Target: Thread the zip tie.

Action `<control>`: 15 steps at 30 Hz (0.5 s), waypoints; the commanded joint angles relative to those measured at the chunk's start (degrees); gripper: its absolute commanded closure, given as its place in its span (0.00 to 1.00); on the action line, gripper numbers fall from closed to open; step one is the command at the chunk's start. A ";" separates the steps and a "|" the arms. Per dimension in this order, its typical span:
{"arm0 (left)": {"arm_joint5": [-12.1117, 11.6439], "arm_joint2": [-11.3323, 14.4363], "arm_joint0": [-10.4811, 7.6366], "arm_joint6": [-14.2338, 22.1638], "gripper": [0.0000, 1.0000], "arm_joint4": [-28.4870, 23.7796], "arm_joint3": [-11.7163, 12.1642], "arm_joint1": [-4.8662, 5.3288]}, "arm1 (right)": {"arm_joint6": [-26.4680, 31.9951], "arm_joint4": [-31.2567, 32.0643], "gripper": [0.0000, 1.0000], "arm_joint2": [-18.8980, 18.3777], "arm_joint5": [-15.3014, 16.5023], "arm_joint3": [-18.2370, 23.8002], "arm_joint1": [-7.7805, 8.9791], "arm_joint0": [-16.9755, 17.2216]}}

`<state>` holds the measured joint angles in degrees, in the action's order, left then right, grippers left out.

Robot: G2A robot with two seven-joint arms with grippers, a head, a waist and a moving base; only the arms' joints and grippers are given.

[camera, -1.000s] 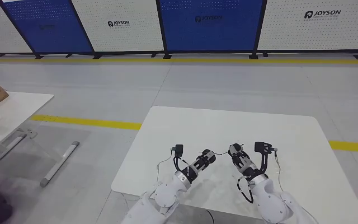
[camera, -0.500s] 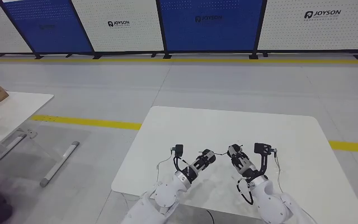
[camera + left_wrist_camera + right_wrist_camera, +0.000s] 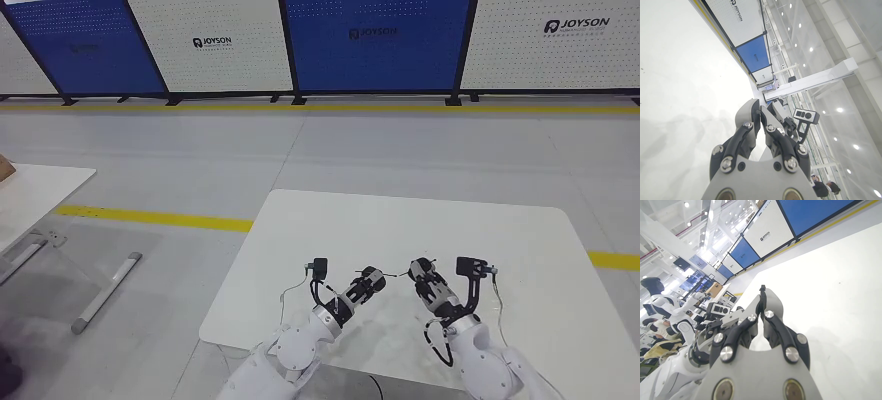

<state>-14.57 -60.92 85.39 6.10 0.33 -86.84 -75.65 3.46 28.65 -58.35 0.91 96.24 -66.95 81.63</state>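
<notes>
Right claw [image 3: 762, 301] (pinching zip tie [image 3: 763, 288]) barely shifted vs. prev.

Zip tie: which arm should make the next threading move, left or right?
Right, probably: the right gripper is shut on the zip tie, its black end poking past the fingertips, with the left gripper shut close beside it.

Robotics test hall: partition panels [image 3: 375, 40], yellow floor line [image 3: 150, 216], humanoid robot [image 3: 664, 306].

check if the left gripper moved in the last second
No. The left gripper is at the same spot relative to the table edge.
</notes>
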 commanded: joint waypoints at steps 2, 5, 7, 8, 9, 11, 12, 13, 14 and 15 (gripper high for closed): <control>0.00 0.00 0.00 0.00 1.00 0.00 0.00 0.00 | 0.23 0.43 1.00 -0.12 0.03 0.25 -0.11 0.11; 0.00 0.00 0.00 0.00 1.00 0.00 0.00 0.00 | 0.51 0.78 1.00 -0.06 -0.01 0.29 -0.30 0.00; 0.00 0.00 0.00 0.00 1.00 0.00 0.00 0.00 | 0.69 1.35 1.00 0.17 -0.16 0.18 -0.45 -0.15; 0.00 0.00 0.00 0.00 1.00 0.00 0.00 0.00 | 0.68 1.52 1.00 0.28 -0.26 0.12 -0.53 -0.19; 0.00 0.00 0.00 0.00 1.00 0.00 0.00 0.00 | 0.73 1.66 1.00 0.40 -0.32 0.03 -0.60 -0.24; 0.00 0.00 0.00 0.00 1.00 0.00 0.00 0.00 | 0.94 1.63 1.00 0.60 -0.37 -0.35 -0.79 -0.46; 0.00 0.00 0.00 0.00 1.00 0.00 0.00 0.00 | 1.11 1.56 1.00 0.68 -0.33 -0.57 -0.87 -0.60; 0.00 0.00 0.00 0.00 1.00 0.00 0.00 0.00 | 1.27 1.48 1.00 0.76 -0.26 -0.89 -0.98 -0.82; 0.00 0.00 0.00 0.00 1.00 0.00 0.00 0.00 | 1.30 1.50 1.00 0.82 -0.22 -1.09 -1.06 -0.96; 0.00 0.00 0.00 0.00 1.00 0.00 0.00 0.00 | 1.32 1.57 1.00 0.89 -0.16 -1.23 -1.13 -1.07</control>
<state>-14.57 -60.92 85.39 6.10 0.33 -86.84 -75.65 4.76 30.16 -57.52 0.69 95.16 -68.02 80.67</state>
